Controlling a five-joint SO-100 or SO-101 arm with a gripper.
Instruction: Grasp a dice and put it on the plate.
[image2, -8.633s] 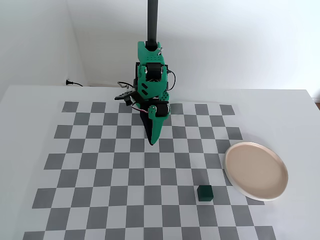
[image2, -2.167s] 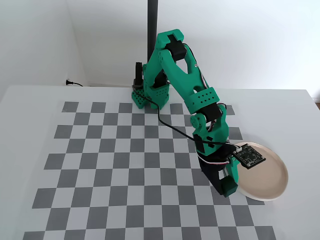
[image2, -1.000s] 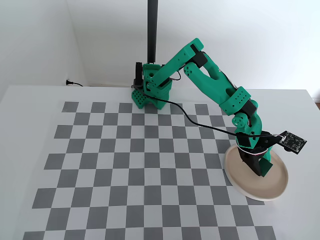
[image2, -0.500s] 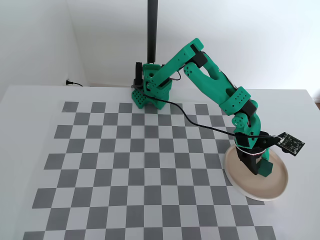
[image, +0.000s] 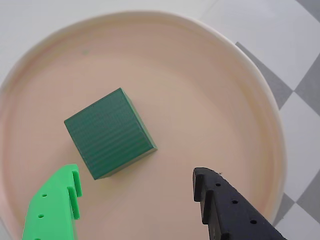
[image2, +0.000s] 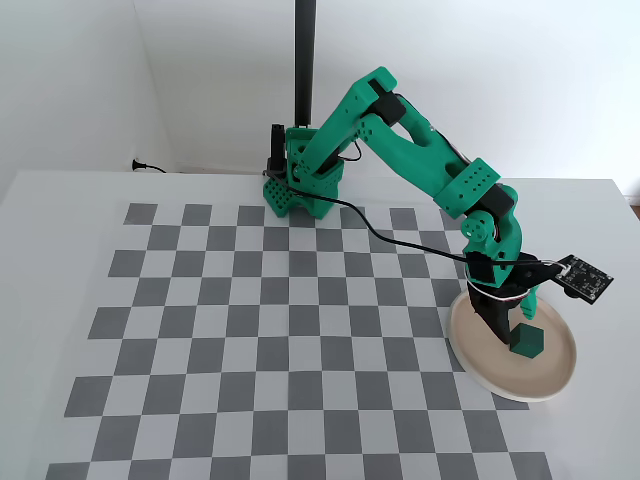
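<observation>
The dice (image: 110, 133) sits flat on the plate (image: 220, 85), just ahead of the gripper (image: 137, 187), whose 2 fingers are spread wide, holding nothing.

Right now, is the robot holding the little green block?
No. The tool is open and holds nothing. The dice sits on the plate, with both fingertips clear of it.

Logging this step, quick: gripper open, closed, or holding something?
Gripper: open, holding nothing; the dice sits free on the plate.
</observation>
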